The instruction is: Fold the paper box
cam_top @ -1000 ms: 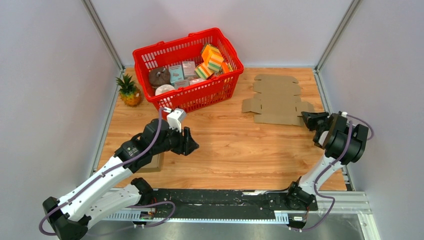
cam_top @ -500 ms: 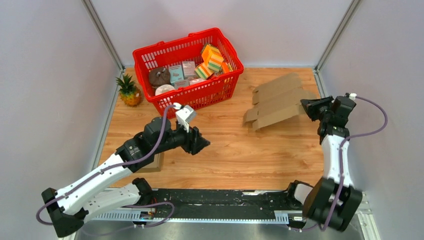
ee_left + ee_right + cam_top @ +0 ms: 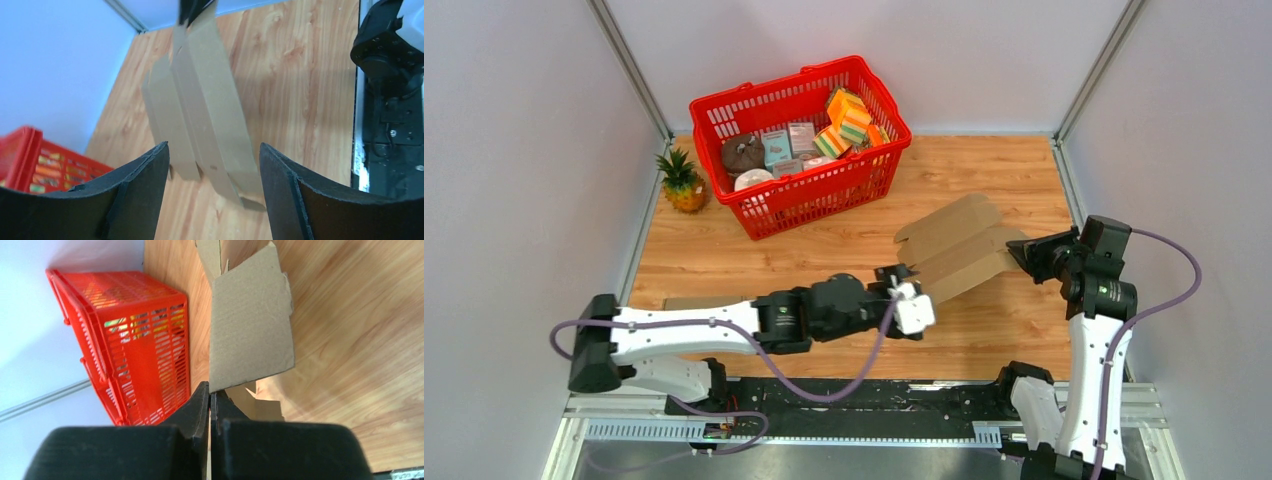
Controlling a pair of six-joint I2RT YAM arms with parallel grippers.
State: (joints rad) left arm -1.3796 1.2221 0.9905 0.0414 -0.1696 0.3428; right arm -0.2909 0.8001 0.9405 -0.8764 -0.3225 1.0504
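Box (image 3: pixel 952 245) presented lengthwise to left gripper (image 3: pixel 213 146).
Near end is seen just ahead of its parted fingers (image 3: pixel 145 190); far end is clamped by right gripper (image 3: pixel 210 390).

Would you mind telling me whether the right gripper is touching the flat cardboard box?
Touching. The right wrist view shows the right gripper shut on the cardboard box, with the sheet's edge pinched between its two fingertips.

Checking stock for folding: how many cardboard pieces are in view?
2. One box blank, centre right, pinched in the right gripper; one flat piece near left, partly hidden behind the left arm.
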